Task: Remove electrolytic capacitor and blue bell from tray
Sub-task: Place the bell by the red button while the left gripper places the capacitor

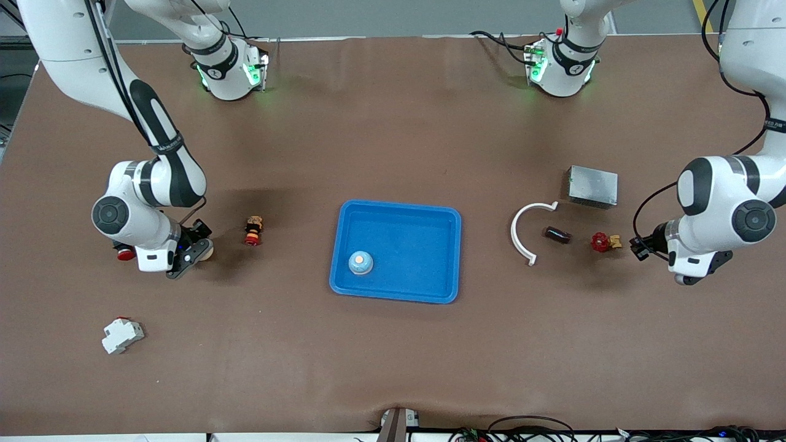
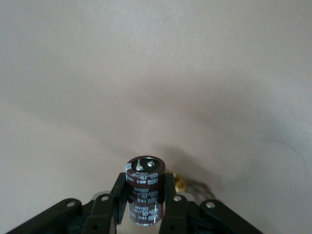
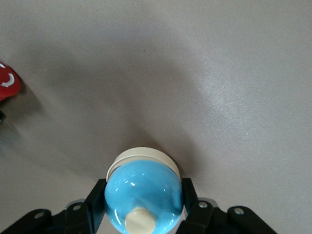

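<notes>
The left wrist view shows what the front view hides: the left gripper [image 2: 145,202] is clamped on a dark brown capacitor [image 2: 145,187], its two metal terminals facing the camera and pale printing running down its sleeve, of which "400V" can be made out. A brass-coloured part [image 2: 179,183] peeks out just beside it. In the front view that gripper [image 1: 640,247] sits low over the table near the left arm's end, close to a red valve handwheel [image 1: 600,242], and the capacitor itself cannot be made out there.

The right wrist view shows the right gripper [image 3: 142,209] closed on a light blue bell [image 3: 143,195] with a cream base and cream button, and a red push button [image 3: 8,83] at the frame's edge. In the front view this gripper [image 1: 195,252] is low over the table at the right arm's end, with only the bell's cream edge [image 1: 207,250] showing.

A second blue bell [image 1: 360,263] already sits in the blue tray [image 1: 430,294] at the table's middle. A second dark capacitor [image 1: 557,234] lies between a white curved bracket [image 1: 519,236] and the handwheel, with a grey metal box [image 1: 592,186] farther from the front camera.

The table [image 1: 393,356] is covered in brown matting. A white circuit breaker [image 1: 122,335] and a small red-and-black switch [image 1: 253,230] also lie on it.
</notes>
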`<action>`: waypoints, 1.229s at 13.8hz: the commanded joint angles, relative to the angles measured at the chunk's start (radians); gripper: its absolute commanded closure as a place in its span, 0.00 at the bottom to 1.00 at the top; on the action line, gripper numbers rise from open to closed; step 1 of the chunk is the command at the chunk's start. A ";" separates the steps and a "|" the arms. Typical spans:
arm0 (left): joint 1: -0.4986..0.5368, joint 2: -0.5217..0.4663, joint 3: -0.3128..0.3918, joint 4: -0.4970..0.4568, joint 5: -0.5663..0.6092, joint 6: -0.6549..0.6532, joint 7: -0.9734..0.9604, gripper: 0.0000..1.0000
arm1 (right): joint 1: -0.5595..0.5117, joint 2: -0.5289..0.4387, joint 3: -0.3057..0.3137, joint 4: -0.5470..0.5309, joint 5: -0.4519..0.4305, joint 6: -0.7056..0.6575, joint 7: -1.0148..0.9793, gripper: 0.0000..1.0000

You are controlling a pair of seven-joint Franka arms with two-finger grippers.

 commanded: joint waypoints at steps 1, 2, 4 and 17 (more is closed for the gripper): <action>0.028 0.029 -0.004 -0.001 0.087 0.049 0.013 1.00 | -0.018 0.004 0.015 0.013 0.000 -0.001 -0.017 0.86; 0.033 0.035 -0.004 -0.001 0.098 0.058 0.015 1.00 | -0.017 0.002 0.015 0.012 0.000 -0.002 -0.017 0.85; 0.035 0.050 -0.004 -0.002 0.099 0.079 0.018 1.00 | -0.017 0.001 0.015 0.012 0.000 -0.005 -0.017 0.66; 0.045 0.072 -0.006 0.004 0.099 0.110 0.019 0.01 | 0.038 -0.146 0.062 0.054 0.130 -0.275 0.262 0.00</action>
